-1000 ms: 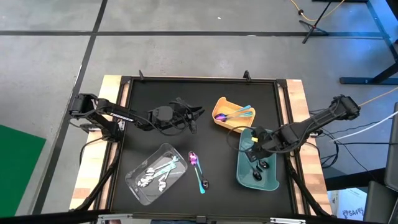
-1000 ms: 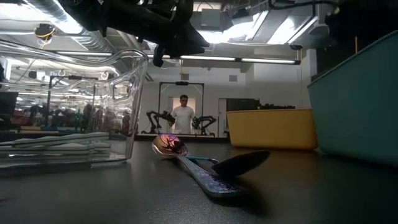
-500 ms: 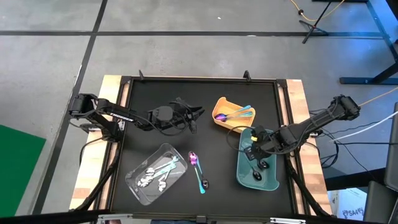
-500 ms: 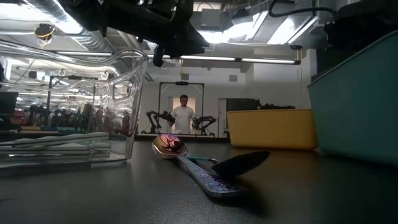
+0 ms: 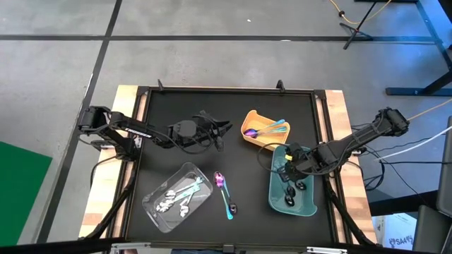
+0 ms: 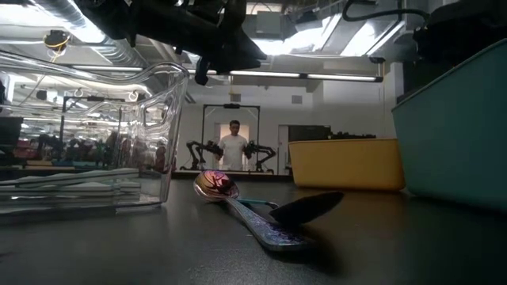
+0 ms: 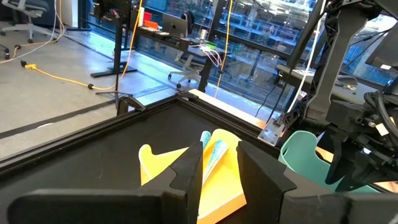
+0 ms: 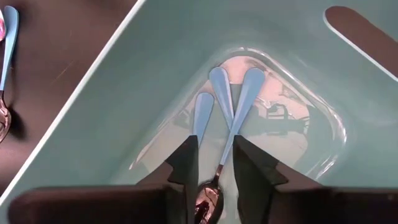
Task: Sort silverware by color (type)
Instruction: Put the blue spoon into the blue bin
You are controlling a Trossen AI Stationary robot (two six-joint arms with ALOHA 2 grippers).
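My right gripper hangs open over the teal tray. On the tray's floor lie three teal-handled spoons. One spoon runs between my fingers, its shiny head low between them; I cannot tell that they touch it. My left gripper waits open above the table's middle, facing the yellow tray. An iridescent spoon and a dark-headed, teal-handled spoon lie flat on the black table.
The yellow tray holds iridescent utensils. A clear tray near the left front holds silver utensils. Wooden side rails edge the table. A person stands far off in the room.
My right arm has shifted a little above the teal tray. The spoons in that tray have shifted too. Everything else has kept still.
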